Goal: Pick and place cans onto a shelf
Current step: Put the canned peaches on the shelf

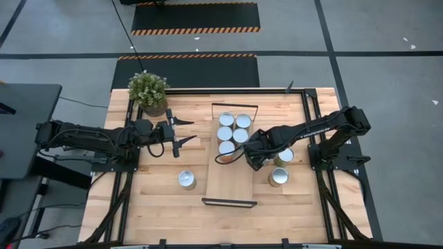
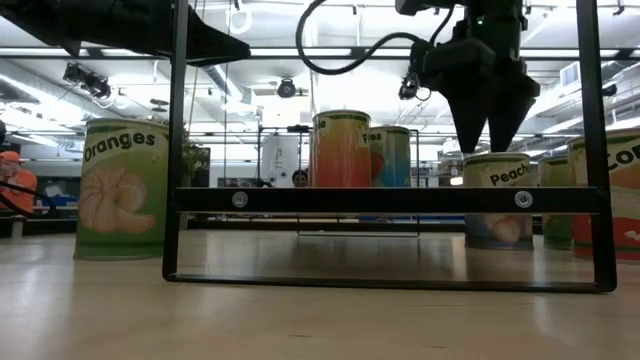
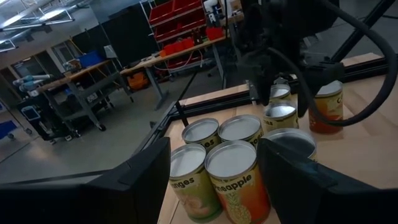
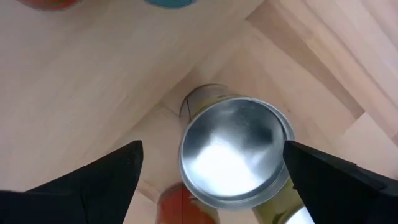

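The shelf (image 1: 232, 183) lies along the middle of the table, and several cans (image 1: 234, 131) stand on their bases at its far end. My right gripper (image 4: 213, 149) points down, open, just above a peach-labelled can (image 4: 233, 155) standing by the shelf's right edge (image 2: 497, 195). One finger is on each side of its silver top, and neither touches it. More cans stand on the table: two at the right (image 1: 279, 177) and an oranges can (image 1: 187, 180) at the left. My left gripper (image 1: 183, 131) waits left of the shelf, level and open, facing the shelved cans (image 3: 230, 168).
A potted plant (image 1: 147, 92) stands at the table's far left corner. Black wire rails (image 2: 390, 200) close the shelf's short ends. The near half of the shelf board and the near strip of the table are bare wood. A person in orange (image 2: 15, 185) is far off in the room.
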You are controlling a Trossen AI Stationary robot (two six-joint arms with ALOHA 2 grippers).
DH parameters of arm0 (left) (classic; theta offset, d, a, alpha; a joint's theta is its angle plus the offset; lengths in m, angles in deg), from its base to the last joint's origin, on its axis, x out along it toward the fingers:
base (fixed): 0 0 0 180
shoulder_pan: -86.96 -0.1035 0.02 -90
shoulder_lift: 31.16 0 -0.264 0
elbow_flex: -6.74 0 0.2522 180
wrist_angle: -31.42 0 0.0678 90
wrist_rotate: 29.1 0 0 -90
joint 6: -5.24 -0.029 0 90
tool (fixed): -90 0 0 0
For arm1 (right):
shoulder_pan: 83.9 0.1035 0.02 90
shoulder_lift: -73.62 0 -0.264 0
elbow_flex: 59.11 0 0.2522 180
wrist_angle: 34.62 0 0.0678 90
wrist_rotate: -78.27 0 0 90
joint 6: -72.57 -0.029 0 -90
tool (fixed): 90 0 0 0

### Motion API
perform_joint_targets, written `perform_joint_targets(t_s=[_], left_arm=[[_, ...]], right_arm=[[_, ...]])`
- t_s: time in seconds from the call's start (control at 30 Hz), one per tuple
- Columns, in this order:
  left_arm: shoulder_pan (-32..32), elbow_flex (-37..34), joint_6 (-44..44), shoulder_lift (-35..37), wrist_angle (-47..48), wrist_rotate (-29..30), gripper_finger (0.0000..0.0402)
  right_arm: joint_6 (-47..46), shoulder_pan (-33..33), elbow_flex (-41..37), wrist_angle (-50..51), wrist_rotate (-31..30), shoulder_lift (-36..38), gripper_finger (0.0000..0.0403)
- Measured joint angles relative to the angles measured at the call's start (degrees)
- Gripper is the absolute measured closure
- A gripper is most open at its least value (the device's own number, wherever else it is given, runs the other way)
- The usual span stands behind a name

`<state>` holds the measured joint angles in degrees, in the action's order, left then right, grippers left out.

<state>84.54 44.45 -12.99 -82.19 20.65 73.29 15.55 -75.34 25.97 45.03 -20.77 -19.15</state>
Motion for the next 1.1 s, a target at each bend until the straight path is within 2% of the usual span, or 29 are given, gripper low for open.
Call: perform_joint_targets(t_s=[0.5,1.1], left_arm=[[0.01,0.00,1.21,-0.01,0.42,0.00,0.0157],[0.02,0.00,1.55,-0.01,0.44,0.00,0.0157]], right_arm=[[11.83,-0.90,0.91,0.76,4.54,0.02,0.0008],[15.80,-2.80,0.91,-0.24,6.01,0.02,0.0004]])
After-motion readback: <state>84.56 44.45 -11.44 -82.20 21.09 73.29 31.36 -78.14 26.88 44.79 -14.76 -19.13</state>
